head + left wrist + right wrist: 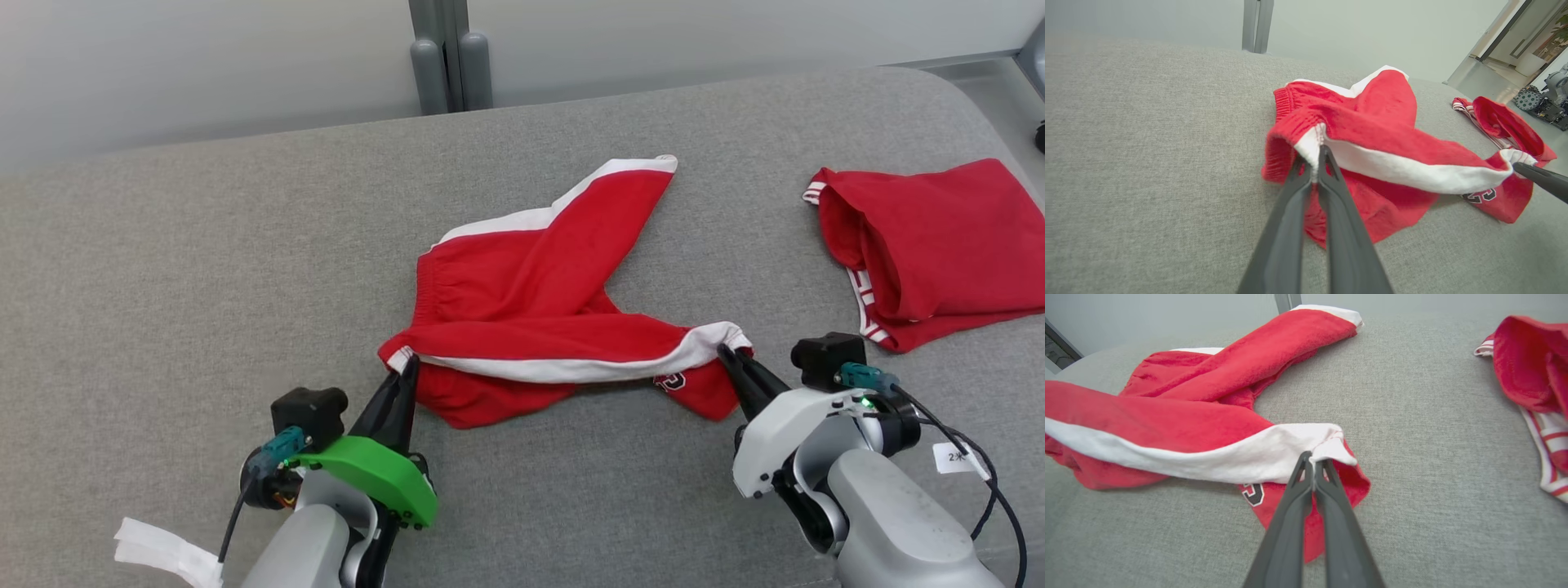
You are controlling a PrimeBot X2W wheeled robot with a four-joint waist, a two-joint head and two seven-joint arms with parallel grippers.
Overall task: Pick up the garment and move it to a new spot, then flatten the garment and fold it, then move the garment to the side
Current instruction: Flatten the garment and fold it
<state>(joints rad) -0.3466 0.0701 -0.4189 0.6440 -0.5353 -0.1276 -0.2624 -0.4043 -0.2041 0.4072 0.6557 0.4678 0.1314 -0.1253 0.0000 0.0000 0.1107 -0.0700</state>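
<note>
- We see the red shorts [531, 302] in the middle of the head view. They lie crumpled on the grey cushion [204, 286].
- The shorts have white stripes down the sides. One leg points to the upper right of the frame.
- Our left gripper [406, 366] comes up from the lower left. Its two dark fingers are pressed together on the white edge at the left end of the shorts.
- Our right gripper [729, 353] comes up from the lower right. Its fingers pinch the white edge at the right end of the shorts.
- A long red and white fold runs from one gripper to the other.
- Part of a black and white number shows on the cloth just under that fold, near the right gripper.
- A second red garment [931, 245] with striped edges lies at the right side of the frame, apart from the shorts.
- A white tag [163, 551] sits at the lower left, beside our left arm.
</note>
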